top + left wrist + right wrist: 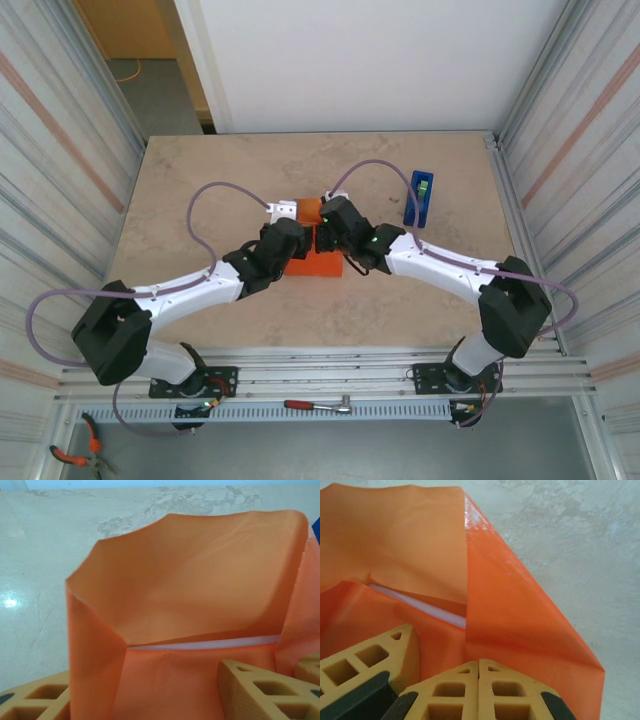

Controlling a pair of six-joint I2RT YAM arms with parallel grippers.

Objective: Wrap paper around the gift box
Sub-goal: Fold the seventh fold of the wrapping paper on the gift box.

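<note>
The orange paper (318, 266) lies mid-table, folded up round the gift box. Of the gift box I see just a thin white edge (200, 644) between the paper layers, also seen as a white strip (420, 606). My left gripper (145, 700) is open, its yellow fingers (260, 690) standing either side of the paper-covered top; whether they press the box I cannot tell. A tall paper flap (200, 580) stands up behind. My right gripper (479, 664) is shut, its tips together against the paper at a side fold (520, 610). The left gripper's finger (370, 660) sits beside it.
A blue tape dispenser (420, 197) stands to the right of the arms on the marbled table (200, 190). Striped walls close in the left and right sides. A ratchet (318, 405) lies on the front rail, pliers (75, 455) at the lower left.
</note>
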